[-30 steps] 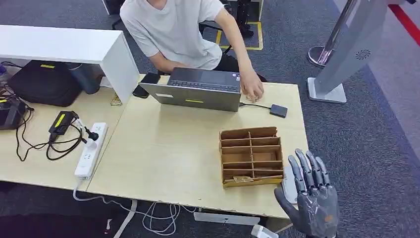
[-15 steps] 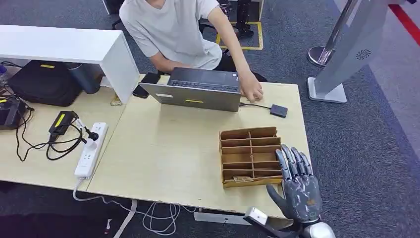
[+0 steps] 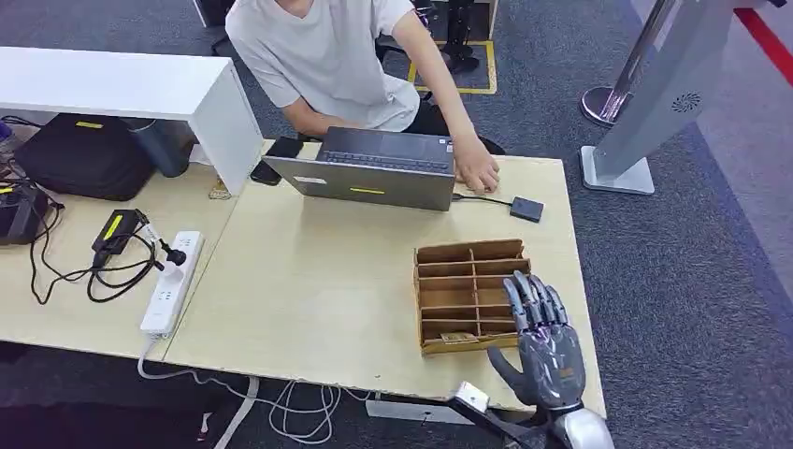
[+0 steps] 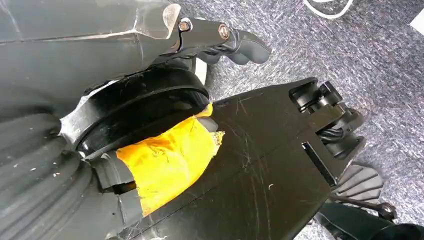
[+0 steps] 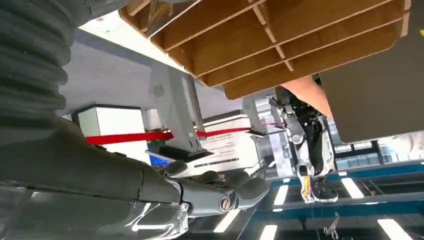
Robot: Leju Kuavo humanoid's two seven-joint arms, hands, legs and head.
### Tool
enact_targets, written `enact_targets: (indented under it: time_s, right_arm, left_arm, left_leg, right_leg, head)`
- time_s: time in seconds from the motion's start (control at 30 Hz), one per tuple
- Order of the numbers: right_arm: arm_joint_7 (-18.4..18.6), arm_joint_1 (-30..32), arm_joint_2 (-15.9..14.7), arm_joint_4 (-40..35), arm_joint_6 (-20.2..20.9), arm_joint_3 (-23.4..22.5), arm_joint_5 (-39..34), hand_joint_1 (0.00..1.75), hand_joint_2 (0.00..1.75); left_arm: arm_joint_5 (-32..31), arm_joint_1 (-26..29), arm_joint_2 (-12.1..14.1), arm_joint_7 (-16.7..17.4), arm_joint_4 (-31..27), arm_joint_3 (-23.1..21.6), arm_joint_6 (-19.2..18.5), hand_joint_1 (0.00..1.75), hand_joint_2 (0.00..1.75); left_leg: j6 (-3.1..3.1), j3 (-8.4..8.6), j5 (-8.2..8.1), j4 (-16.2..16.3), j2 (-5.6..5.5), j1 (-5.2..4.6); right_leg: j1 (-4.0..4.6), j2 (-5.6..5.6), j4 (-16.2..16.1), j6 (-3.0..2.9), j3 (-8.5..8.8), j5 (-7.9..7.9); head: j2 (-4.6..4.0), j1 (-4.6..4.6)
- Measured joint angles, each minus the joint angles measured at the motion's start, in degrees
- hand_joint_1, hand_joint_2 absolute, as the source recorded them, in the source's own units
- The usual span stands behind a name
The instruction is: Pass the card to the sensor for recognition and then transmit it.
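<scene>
Grey carpet all round, and your light wood tabletop (image 3: 318,281) sits in the middle with a person in a white t-shirt (image 3: 327,56) seated at the far side, one hand resting beside a grey laptop (image 3: 374,168). A small dark box (image 3: 526,209) on a cable lies just to the right of that laptop, which could be your sensor, though I can't say for sure.

Your right robot hand (image 3: 542,341) is up over the near right corner of the tabletop, fingers (image 3: 526,295) straight and close together and pointing away from you, nothing in it. The fingertips overlap the right edge of the brown cardboard divider box (image 3: 472,295). From the right wrist camera you can see that same box (image 5: 280,40) close above the thumb (image 5: 225,192), compartments facing the lens.

There's something small and flat, probably the card (image 3: 455,337), lying in the nearest left compartment of the divider box, just left of your hand. Too small to be certain.

Left robot hand (image 4: 225,40): you get dark fingers against the carpet in the left wrist view, and I can't tell whether it's open or closed.

Off to the left, a white power strip (image 3: 171,283) with tangled black cables, and a black bag (image 3: 84,154) under a white shelf (image 3: 122,84).
</scene>
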Motion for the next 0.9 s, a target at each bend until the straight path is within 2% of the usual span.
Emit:
enact_targets:
  time_s: [0.43, 0.63, 0.9]
  right_arm:
    - [0.1, 0.0, 0.6, 1.7, 0.0, 0.7, -0.5, 0.0, 1.75]
    - [-0.1, 0.1, 1.0, 5.1, -0.7, 0.7, -2.4, 0.0, 1.75]
    - [0.4, 1.1, 1.2, 9.0, -2.1, -0.5, -0.9, 0.0, 1.75]
  left_arm:
    - [0.0, 0.0, 0.0, 0.0, 0.0, 0.0, 0.0, 0.0, 1.75]
    - [0.0, 0.0, 0.0, -0.2, 0.0, 0.0, 0.0, 0.0, 1.75]
    - [0.5, 0.0, 0.0, -0.2, 0.0, 0.0, 0.0, 0.0, 1.75]
  left_leg:
    - [0.0, 0.0, 0.0, 0.0, 0.0, 0.0]
    - [0.0, 0.0, 0.0, 0.0, 0.0, 0.0]
    - [0.0, 0.0, 0.0, 0.0, 0.0, 0.0]
  right_leg:
    - [0.0, 0.0, 0.0, 0.0, 0.0, 0.0]
    - [0.0, 0.01, 0.0, 0.0, 0.0, 0.0]
    - [0.0, 0.0, 0.0, 0.0, -0.01, 0.0]
  head:
    - [0.0, 0.0]
    - [0.0, 0.0]
    - [0.0, 0.0]
